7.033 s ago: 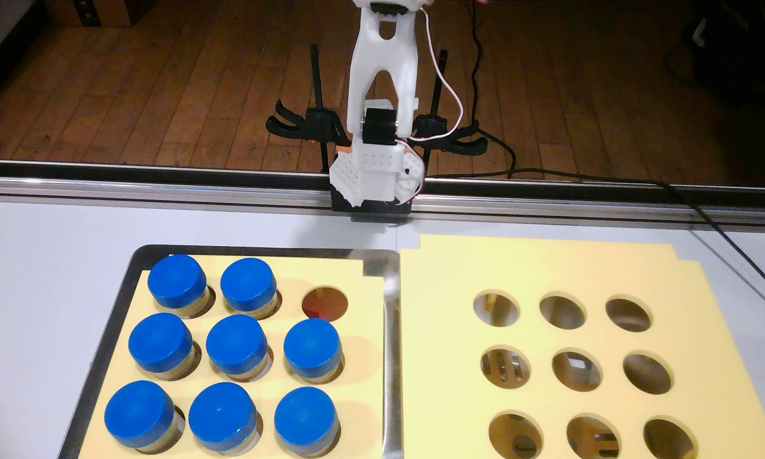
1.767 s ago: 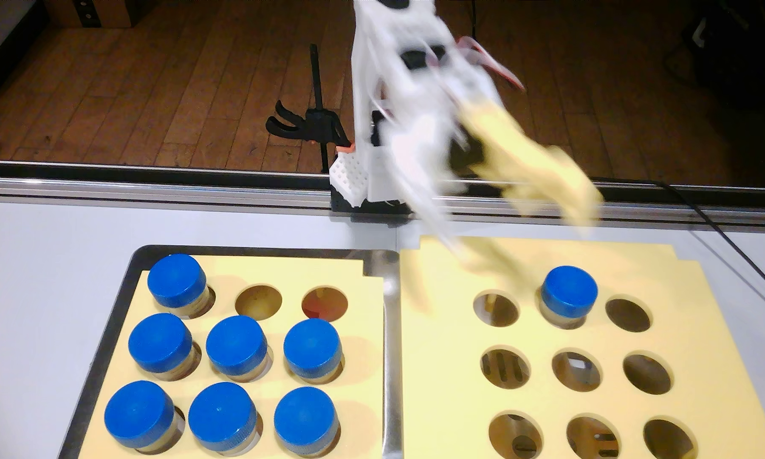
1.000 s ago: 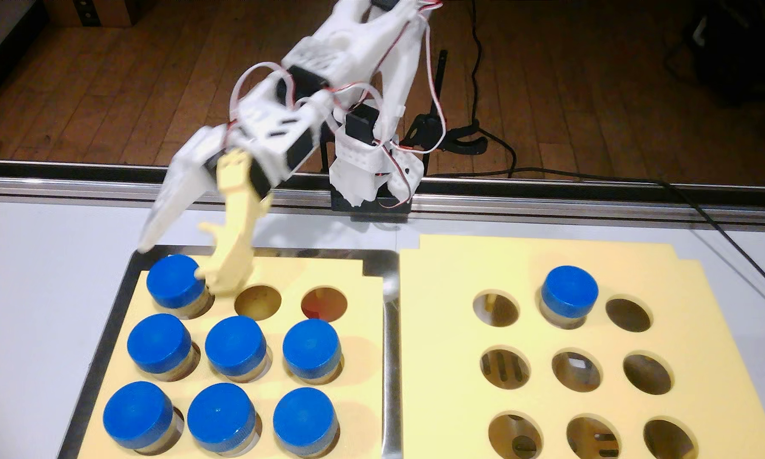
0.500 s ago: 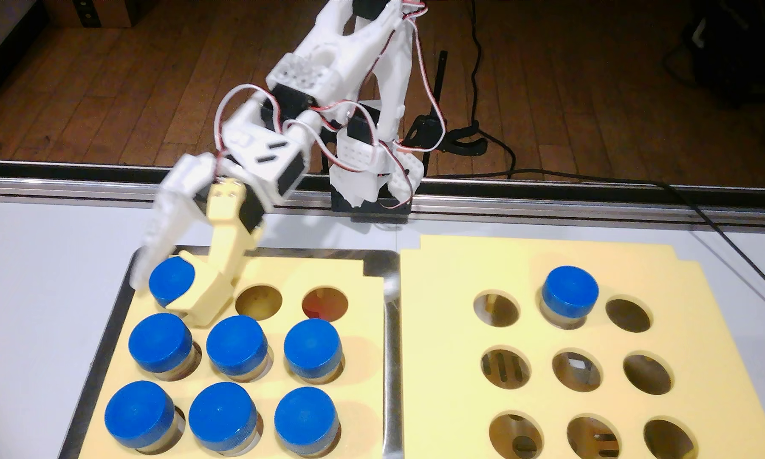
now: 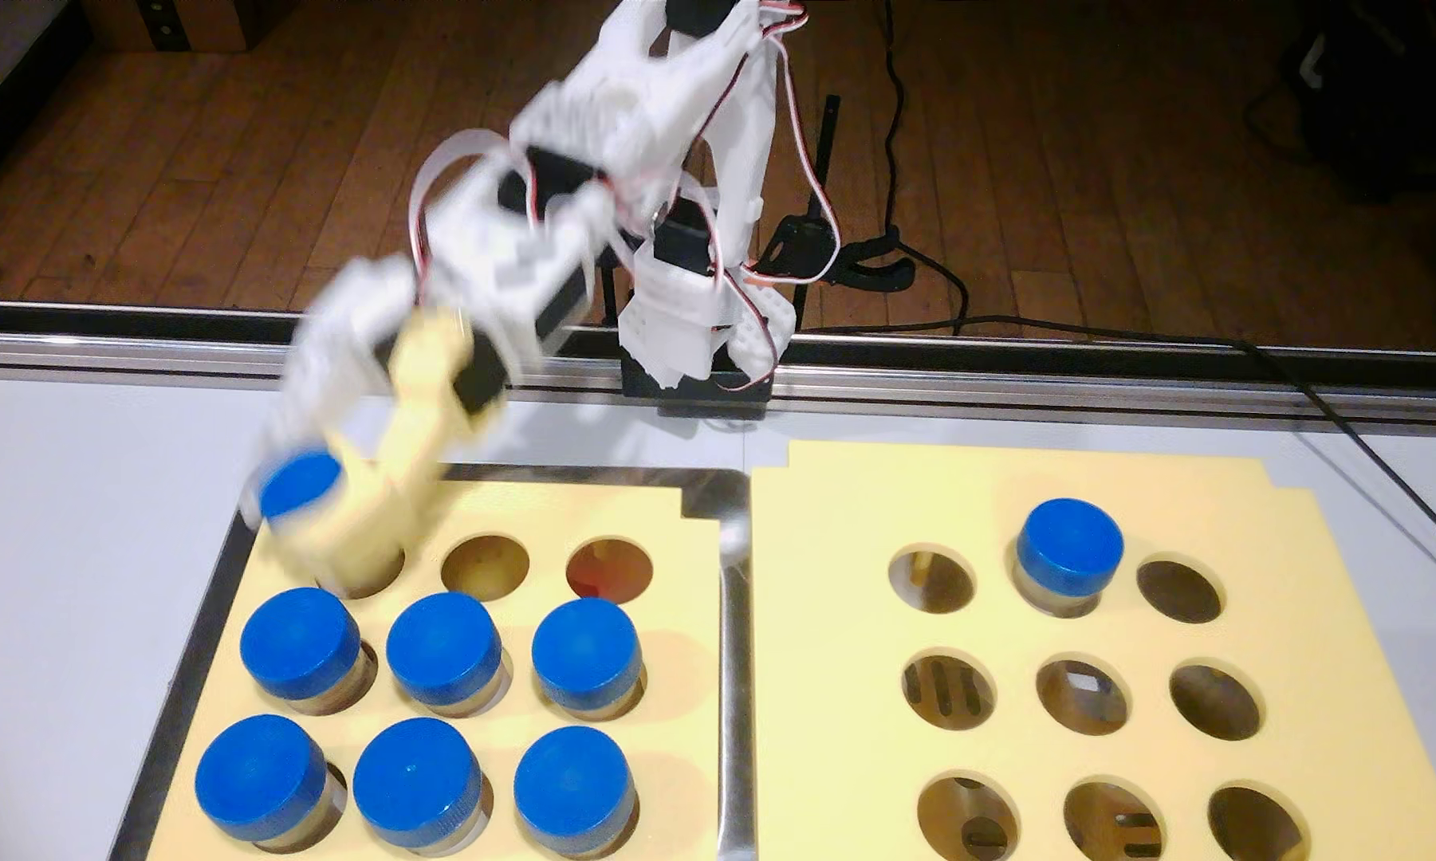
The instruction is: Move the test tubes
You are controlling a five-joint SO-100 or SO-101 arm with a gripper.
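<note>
Blurred by motion, my gripper (image 5: 293,523) hangs over the back left corner of the left yellow foam (image 5: 681,654). Its white finger (image 5: 288,414) and yellow finger (image 5: 383,505) are shut on a test tube with a blue cap (image 5: 296,487), held a little above its hole (image 5: 375,575). Several more test tubes stand in the foam's middle row (image 5: 442,650) and front row (image 5: 416,791). One test tube (image 5: 1069,553) stands in the back middle hole of the right yellow foam (image 5: 1029,484).
The left foam lies in a metal tray (image 5: 735,704) and has two bare holes (image 5: 485,567) in its back row. Several holes (image 5: 1083,695) in the right foam are bare. The arm's base (image 5: 698,331) is clamped at the table's far edge, with black cables (image 5: 1360,414) to the right.
The gripper came down over the back left test tube, shut on it, and has now raised it slightly up and left out of its hole. All other test tubes stayed put.
</note>
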